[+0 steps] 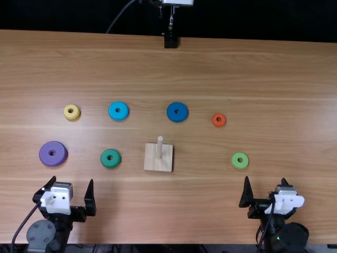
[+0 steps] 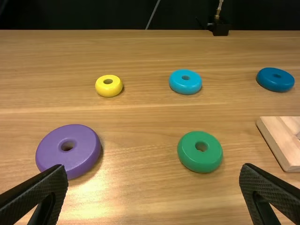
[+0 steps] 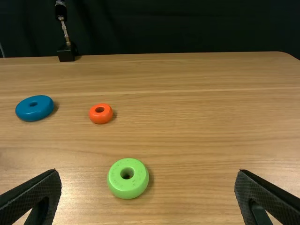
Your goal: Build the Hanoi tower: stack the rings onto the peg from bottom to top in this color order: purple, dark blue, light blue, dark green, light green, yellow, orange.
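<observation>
Shows the black left gripper (image 1: 72,182) at the near side of the light brown wooden surface (image 1: 274,79) with its jaws spread wide, near the large, round purple ring (image 1: 59,154). Shows the black right gripper (image 1: 265,180) off to the right, likewise with its jaws standing wide apart, near the round light green ring (image 1: 240,165). Has the upright pale wooden peg (image 1: 160,146) bare on its square pale wooden base (image 1: 151,162), between the round dark green ring (image 1: 116,158) to the left and the light green ring to the right. Spreads a farther row from left to right: the small, round yellow ring (image 1: 71,116), the round light blue ring (image 1: 124,112), the round dark blue ring (image 1: 183,112) beyond the base and slightly right, and the small, round orange ring (image 1: 222,121). Displays all seven rings flat on the surface, apart from one another and from the base.
</observation>
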Available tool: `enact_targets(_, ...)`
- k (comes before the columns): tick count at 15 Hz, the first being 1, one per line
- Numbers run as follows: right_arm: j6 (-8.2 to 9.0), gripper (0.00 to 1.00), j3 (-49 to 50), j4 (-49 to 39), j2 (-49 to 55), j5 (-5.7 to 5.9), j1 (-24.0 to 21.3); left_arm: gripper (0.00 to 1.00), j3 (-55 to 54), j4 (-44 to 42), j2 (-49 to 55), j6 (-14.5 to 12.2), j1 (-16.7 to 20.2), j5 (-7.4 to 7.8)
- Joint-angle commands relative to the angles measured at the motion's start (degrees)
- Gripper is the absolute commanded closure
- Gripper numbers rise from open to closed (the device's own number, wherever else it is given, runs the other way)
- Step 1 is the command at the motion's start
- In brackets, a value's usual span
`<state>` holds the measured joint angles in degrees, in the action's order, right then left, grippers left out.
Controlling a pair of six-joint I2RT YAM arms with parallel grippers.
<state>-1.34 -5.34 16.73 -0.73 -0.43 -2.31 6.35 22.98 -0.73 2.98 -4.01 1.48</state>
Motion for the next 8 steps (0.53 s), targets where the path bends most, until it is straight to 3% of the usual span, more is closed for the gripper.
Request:
enact_targets(1,0.08,0.00,4.5,2.1,0.7,0.00,-0.8,0.00,-6.3,4.1,0.7,-0.7,0.8,-0.21)
enact_targets(8,0.08,0.00,4.5,2.1,0.7,0.00,-0.8,0.00,-6.3,3.3,0.7,-0.7,1.3,0.63)
